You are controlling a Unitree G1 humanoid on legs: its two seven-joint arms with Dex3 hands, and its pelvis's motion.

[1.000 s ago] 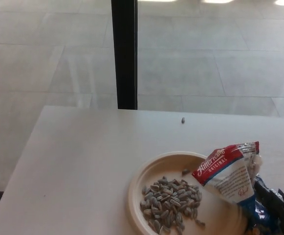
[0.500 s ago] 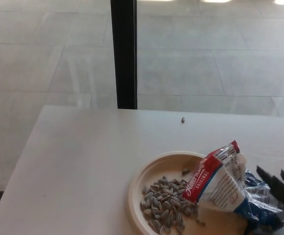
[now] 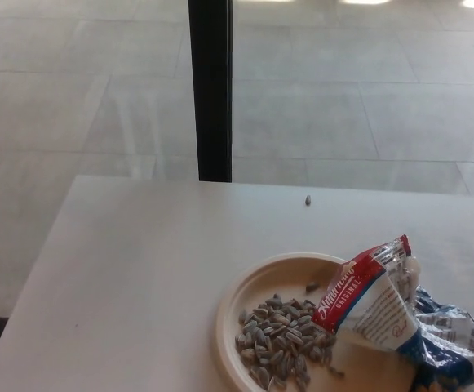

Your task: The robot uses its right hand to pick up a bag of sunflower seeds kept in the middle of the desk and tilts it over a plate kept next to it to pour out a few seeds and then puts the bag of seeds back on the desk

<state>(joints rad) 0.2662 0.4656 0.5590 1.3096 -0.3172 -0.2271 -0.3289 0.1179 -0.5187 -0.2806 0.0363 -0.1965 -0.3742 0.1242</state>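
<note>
Neither robot hand shows in frame, so their state can't be told. Red, white and blue crinkly foil seed bag [image 3: 387, 314] lies lower right, slumped across the beige round plate's [image 3: 245, 290] rim, mouth toward the grey-striped seed pile [image 3: 281, 339]; apparently released, pour done.

The red, white and blue bag [image 3: 387, 314] lies crumpled, its open top resting over the cream plate [image 3: 257, 282], which holds a heap of seeds [image 3: 281, 339].
</note>
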